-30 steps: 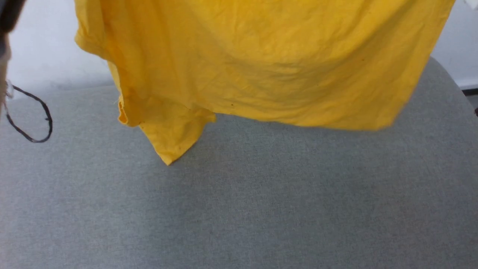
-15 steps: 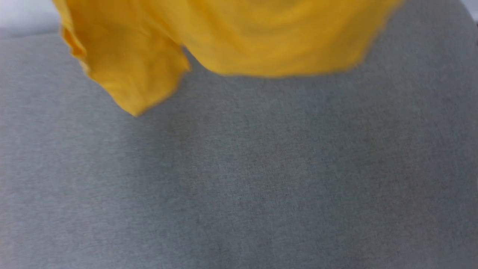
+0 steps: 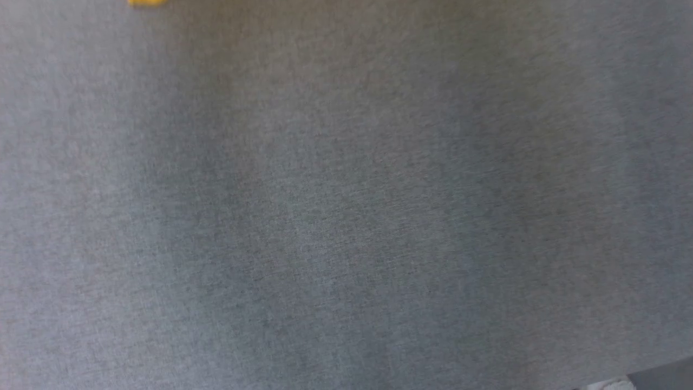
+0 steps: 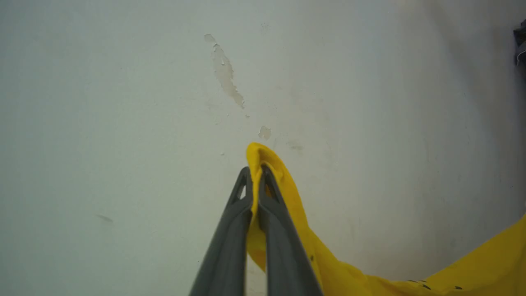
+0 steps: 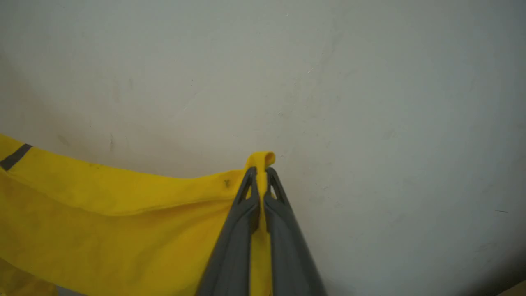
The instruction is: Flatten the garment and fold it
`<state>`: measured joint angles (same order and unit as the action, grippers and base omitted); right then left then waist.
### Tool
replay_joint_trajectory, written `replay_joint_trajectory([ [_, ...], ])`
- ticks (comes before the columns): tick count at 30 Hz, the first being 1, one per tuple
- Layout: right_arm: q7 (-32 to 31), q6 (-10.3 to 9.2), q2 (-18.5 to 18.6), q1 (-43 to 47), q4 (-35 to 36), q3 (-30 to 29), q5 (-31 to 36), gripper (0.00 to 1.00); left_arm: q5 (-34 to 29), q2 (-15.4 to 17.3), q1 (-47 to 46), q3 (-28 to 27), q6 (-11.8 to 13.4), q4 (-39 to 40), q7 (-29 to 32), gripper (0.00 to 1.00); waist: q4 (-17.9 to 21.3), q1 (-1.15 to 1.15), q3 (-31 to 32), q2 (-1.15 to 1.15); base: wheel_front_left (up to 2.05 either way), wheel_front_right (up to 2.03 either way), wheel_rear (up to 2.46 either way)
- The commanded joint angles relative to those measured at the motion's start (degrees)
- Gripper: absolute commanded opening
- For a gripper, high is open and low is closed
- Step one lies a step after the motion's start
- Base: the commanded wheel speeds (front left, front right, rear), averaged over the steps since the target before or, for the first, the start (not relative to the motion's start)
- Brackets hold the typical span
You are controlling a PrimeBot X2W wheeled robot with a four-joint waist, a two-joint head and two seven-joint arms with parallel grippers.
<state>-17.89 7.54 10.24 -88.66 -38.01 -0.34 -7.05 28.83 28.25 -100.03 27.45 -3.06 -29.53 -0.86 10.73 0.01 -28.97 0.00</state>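
My left gripper [image 4: 256,170] is pinched tight on a bunched fold of the garment [image 4: 287,193]. My right gripper [image 5: 259,170] is clamped the same way on another fold of its edge, and the yellow cloth sags between them. The garment hangs lifted off the desk [image 3: 346,216], with just a yellow scrap showing over the desk's far side. I judge it light, soft and limp, not slippery, so it will droop and crease wherever unsupported. Holding two spread points along one edge suits lowering it flat onto the desk.
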Motion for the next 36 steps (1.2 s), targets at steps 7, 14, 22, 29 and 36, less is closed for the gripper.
replay_joint_trajectory([
  [7, 2.6, -0.05, 1.9, 2.3, -2.5, 5.1, -2.8, 0.0, 1.9, 0.3, 5.9, 1.5, -2.4, 0.0, -3.4, 0.0, -4.6, -0.01, -9.8, 0.0, 0.0, 0.0, 0.0],
  [14, 2.7, -0.05, 6.2, 8.8, 3.2, 13.1, -12.7, 0.0, 5.9, 1.2, 15.2, 3.8, -3.8, 6.4, -4.4, 0.0, -6.6, -0.01, -10.5, 0.0, 0.0, 0.0, 0.0],
  [22, 1.7, -0.05, 14.4, 27.3, 20.4, 13.9, -23.7, 0.0, 10.4, 5.1, 34.1, 4.8, -1.3, 21.8, -4.1, 0.0, -7.7, -0.01, -7.4, 0.0, 0.0, 0.0, 0.0],
  [29, -0.4, -0.05, 15.4, 49.5, 34.3, 6.2, -25.8, 0.0, 11.9, 10.4, 54.5, 6.1, 6.5, 35.5, -2.9, 0.0, -7.6, -0.01, -2.9, 0.0, 0.0, 0.0, 0.0],
  [36, -2.6, -0.05, 10.6, 66.6, 41.7, -1.4, -24.4, 0.0, 15.3, 13.0, 71.4, 8.9, 12.3, 41.1, -0.8, 0.0, -7.7, -0.01, 2.0, 0.0, 0.0, 0.0, 0.0],
])
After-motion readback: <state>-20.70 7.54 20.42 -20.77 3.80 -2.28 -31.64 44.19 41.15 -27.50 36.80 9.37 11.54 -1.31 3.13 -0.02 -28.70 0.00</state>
